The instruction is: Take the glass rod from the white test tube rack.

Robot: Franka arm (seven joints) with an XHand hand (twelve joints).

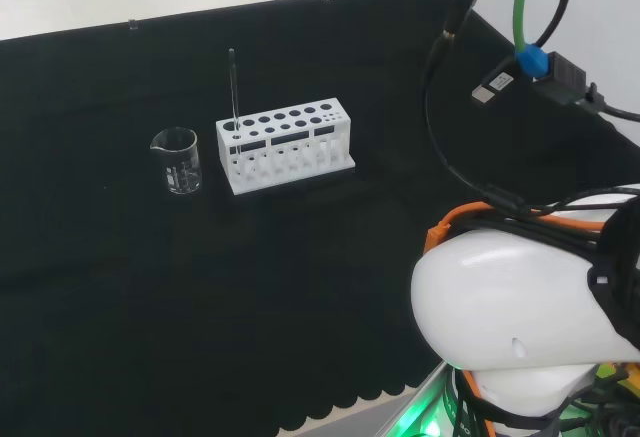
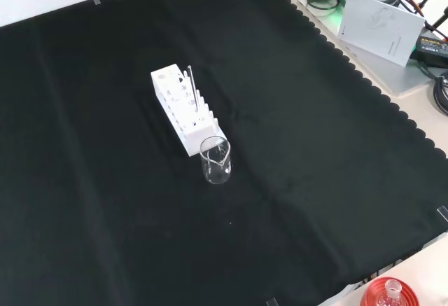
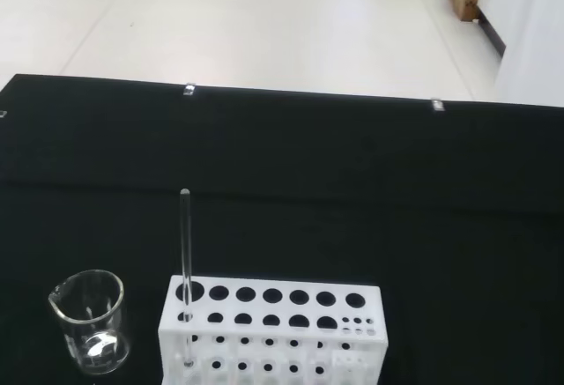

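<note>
A white test tube rack (image 1: 285, 147) (image 2: 183, 106) (image 3: 273, 332) with several round holes stands on the black cloth. A thin glass rod (image 1: 233, 92) (image 2: 193, 90) (image 3: 186, 262) stands upright in a hole at the rack's end, the end nearest a small clear beaker (image 1: 177, 160) (image 2: 216, 160) (image 3: 90, 321). In the head view the rod is at the rack's left end, with the beaker just left of the rack. The wrist view looks at the rack and rod from some distance.
The arm's white link (image 1: 520, 317) and its cables (image 1: 520, 47) stand at the head view's right. A white paper (image 2: 381, 26) and equipment lie beyond the cloth's scalloped edge at the front view's upper right. A red ribbed stand with a flask (image 2: 390, 293) sits at the front view's bottom right corner.
</note>
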